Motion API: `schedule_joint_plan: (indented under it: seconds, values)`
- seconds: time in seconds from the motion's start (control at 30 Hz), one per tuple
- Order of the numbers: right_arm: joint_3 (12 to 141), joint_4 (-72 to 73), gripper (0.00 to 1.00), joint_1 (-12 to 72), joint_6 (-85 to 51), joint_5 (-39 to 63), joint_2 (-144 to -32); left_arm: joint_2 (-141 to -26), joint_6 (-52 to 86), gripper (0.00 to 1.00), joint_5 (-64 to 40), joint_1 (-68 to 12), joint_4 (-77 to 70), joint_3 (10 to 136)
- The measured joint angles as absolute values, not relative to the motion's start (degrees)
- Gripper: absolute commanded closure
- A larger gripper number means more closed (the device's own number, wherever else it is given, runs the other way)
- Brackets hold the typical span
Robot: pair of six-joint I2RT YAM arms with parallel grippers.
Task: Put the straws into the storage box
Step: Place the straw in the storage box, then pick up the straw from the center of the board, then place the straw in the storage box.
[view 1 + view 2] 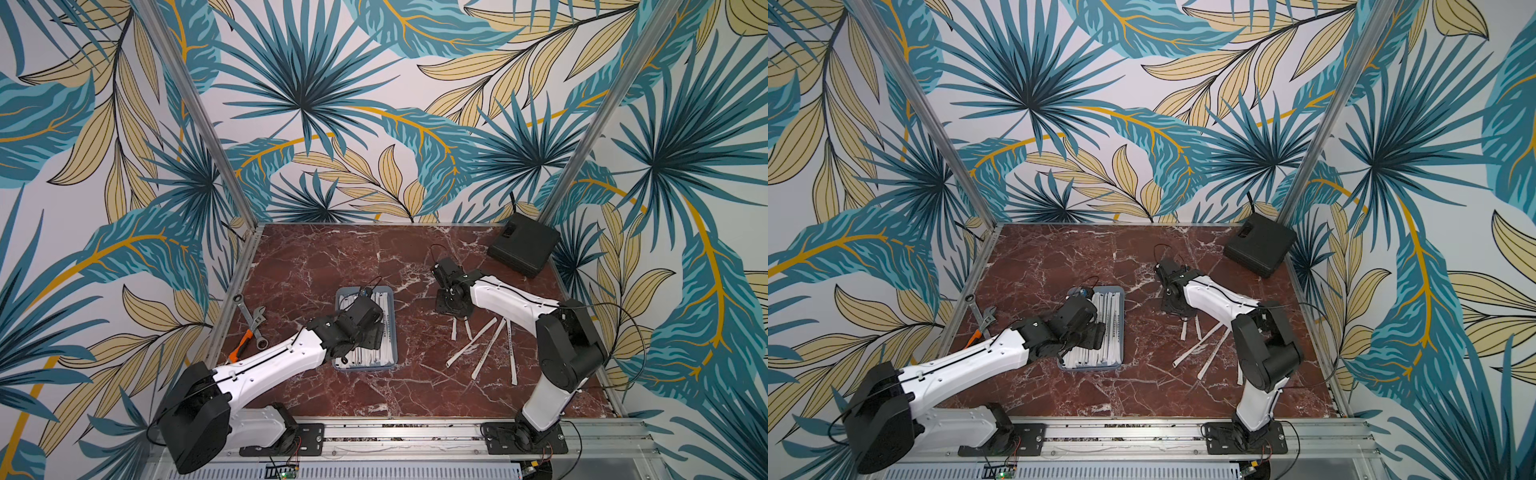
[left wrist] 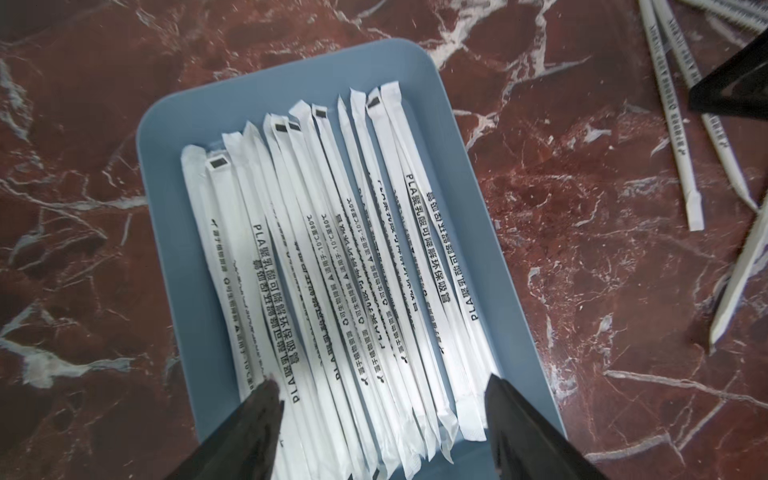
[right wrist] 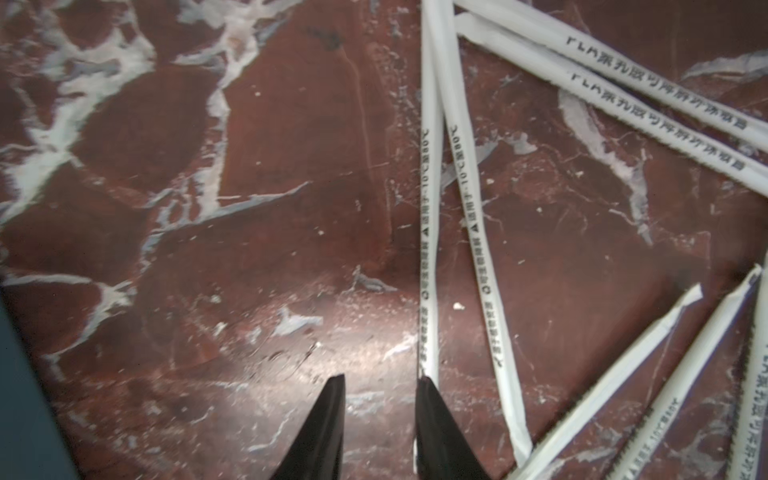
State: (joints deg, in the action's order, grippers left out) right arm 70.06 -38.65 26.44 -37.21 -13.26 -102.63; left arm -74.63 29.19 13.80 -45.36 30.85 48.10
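The storage box (image 1: 394, 332) (image 1: 1121, 328) (image 2: 166, 216) is a grey-blue tray left of the table's middle. Many white-wrapped straws (image 2: 353, 257) lie side by side in it. My left gripper (image 1: 370, 336) (image 1: 1096, 336) (image 2: 382, 380) hovers over the box's near end, open wide, with nothing between its fingers. Several loose straws (image 1: 490, 345) (image 1: 1214, 351) (image 3: 430, 208) lie scattered on the marble to the right. My right gripper (image 1: 455, 313) (image 1: 1173, 307) (image 3: 382, 377) points down at their far ends, open and empty. One straw runs behind one of its fingers (image 3: 432, 415).
Metal wrenches (image 1: 249, 324) (image 1: 982, 322), one with an orange handle, lie by the left edge. A black square box (image 1: 523, 247) (image 1: 1260, 245) with a cable sits in the far right corner. Bare marble lies between the tray and the loose straws.
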Motion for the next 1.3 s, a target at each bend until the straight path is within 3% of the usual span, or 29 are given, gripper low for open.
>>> schedule_joint_plan:
  seconds: [0.23,0.4,0.63,1.03,1.3]
  values:
    - [70.2,-37.1,0.68,23.7,-36.7,-13.2,-108.4,-74.5,29.2,0.17,14.9,-45.7,30.9,49.1]
    - [70.5,-35.6,0.85,22.8,-36.2,-10.6,-108.8,-74.1,29.2,0.17,15.9,-45.7,31.0,49.1]
    - [70.5,-33.3,0.93,24.1,-34.4,-6.3,-108.8,-68.8,29.0,0.17,17.5,-41.0,32.5,49.1]
    - [79.0,-28.2,0.94,42.7,-40.9,0.7,-101.6,-52.9,29.4,0.17,22.9,-28.6,35.8,47.9]
    - [94.5,-25.2,0.94,54.3,-48.1,-0.4,-116.4,-50.3,30.4,0.17,26.8,-26.8,40.5,47.9]
